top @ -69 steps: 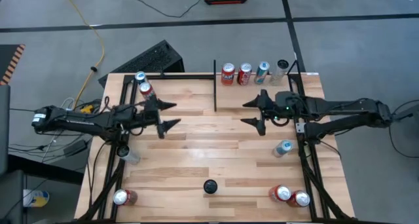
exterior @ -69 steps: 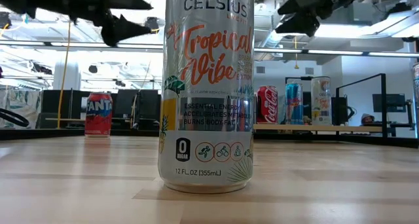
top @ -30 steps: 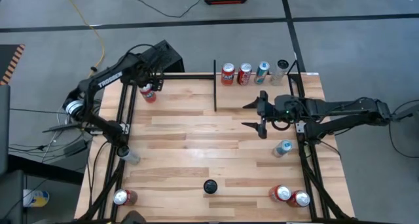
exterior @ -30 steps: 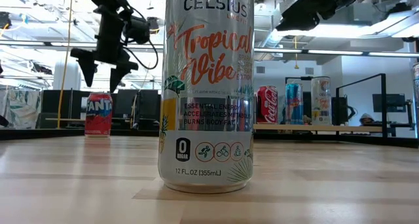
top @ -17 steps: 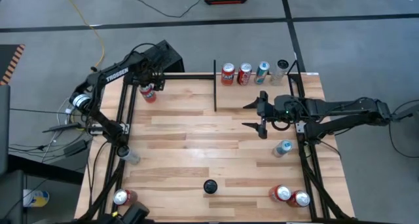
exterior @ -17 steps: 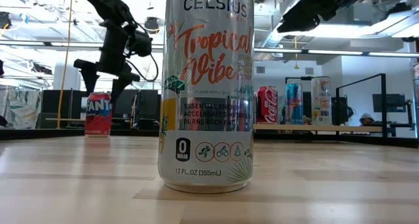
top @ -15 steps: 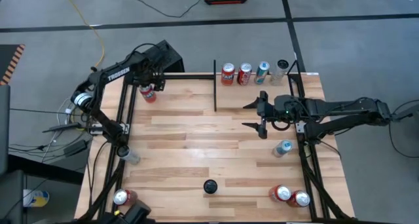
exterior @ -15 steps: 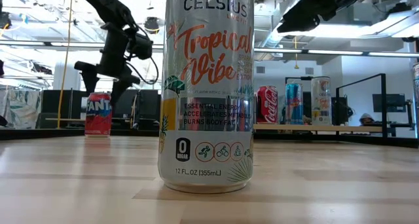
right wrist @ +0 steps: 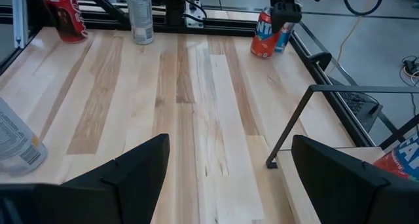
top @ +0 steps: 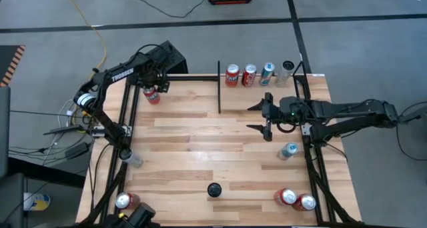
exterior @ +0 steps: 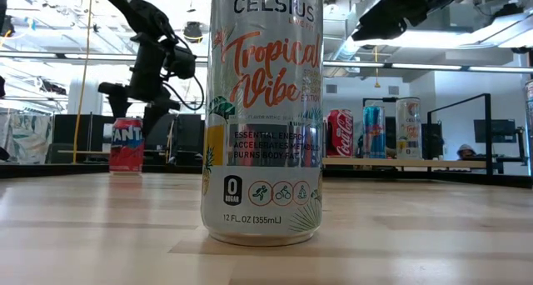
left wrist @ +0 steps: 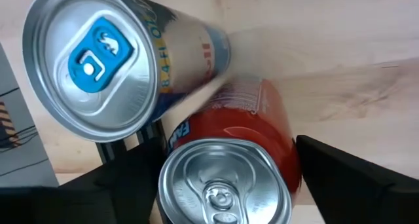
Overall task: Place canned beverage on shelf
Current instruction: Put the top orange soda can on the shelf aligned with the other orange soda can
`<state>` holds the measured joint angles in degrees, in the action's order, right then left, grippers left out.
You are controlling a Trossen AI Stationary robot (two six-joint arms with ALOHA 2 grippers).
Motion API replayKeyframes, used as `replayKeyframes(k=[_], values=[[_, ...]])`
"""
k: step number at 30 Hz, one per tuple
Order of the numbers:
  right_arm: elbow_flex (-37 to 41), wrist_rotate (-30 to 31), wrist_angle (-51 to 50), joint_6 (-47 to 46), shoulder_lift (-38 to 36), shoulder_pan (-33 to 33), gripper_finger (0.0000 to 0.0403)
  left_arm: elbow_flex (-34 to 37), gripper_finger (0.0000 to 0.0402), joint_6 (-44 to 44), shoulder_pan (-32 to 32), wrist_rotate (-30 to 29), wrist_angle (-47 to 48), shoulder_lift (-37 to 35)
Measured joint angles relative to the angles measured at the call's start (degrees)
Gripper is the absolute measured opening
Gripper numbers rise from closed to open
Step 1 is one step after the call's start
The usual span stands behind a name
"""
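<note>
A red Fanta can stands upright at the table's far left corner, next to a silver can with a blue tab. My left gripper is open just above the Fanta can, pointing down, with a finger on either side of the can's top and starting to close on it. The shelf is the far right bay beyond the black divider bar; several cans stand along its far edge. My right gripper is open and empty above the table in front of the shelf.
A tall Celsius can stands near the table's front middle. One can stands by the right frame, two cans at the near right corner, one at the near left, and a tall silver-white can by the left frame.
My left gripper has come down toward the red Fanta can at the far left corner and has started to close. The cans have not moved.
</note>
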<state>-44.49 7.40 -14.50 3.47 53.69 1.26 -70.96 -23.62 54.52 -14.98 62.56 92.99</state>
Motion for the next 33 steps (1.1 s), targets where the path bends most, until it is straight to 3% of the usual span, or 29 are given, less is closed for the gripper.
replayKeyframes(k=[3,8,12,16,21,27,33], values=[[0.00,0.00,0.00,-0.41,0.00,0.00,0.0345,-0.02,0.0277,0.75,0.00,0.44,0.61,-0.02],[0.00,0.02,-0.04,-1.49,0.00,0.00,0.0345,-0.04,0.0276,3.97,-1.01,2.63,1.39,-0.03],[0.00,0.03,-0.96,-3.24,-0.31,0.00,0.0345,-0.29,0.0279,8.80,-3.55,8.30,1.27,-0.94],[0.00,0.07,-1.89,-5.49,-0.76,0.00,0.0345,-2.10,0.0280,10.95,-7.96,14.62,1.08,-2.39],[0.02,0.44,-4.31,-10.38,-1.17,-0.37,0.0345,-6.69,0.0280,10.98,-17.33,16.22,1.22,-3.54],[0.76,12.83,-4.62,-14.61,-2.36,-6.64,0.0345,-13.43,0.0280,10.99,-31.08,14.57,-2.24,-3.76],[4.41,21.69,-2.69,-17.65,-6.15,-12.50,0.0345,-18.34,0.0279,10.99,-39.56,14.82,-8.85,-3.78]])
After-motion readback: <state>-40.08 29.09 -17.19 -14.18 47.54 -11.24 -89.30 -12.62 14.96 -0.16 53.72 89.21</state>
